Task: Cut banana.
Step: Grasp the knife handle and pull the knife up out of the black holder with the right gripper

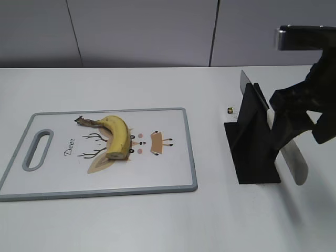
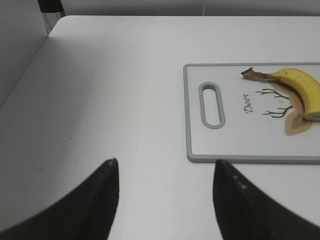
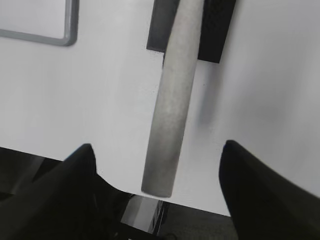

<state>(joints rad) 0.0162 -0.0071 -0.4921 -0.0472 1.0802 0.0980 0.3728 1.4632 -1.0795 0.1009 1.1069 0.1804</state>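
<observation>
Right pincer [image 3: 157, 167] spread, straddling knife handle [image 3: 170, 105]; banana [image 1: 116, 135] on board [image 1: 173, 173] — stem far-left, cut end near.

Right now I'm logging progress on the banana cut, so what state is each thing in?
banana: lying on the board, one end already cut flat, stem on.
cutting board: flat on the table.
knife: in its black stand, handle sticking out, not gripped.
right hand: open, fingers either side of the handle.
left hand: open, empty, above the table.

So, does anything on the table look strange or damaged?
Only the banana on the board: its near end is already cut flat. The knife sits in its black stand, handle out.
</observation>
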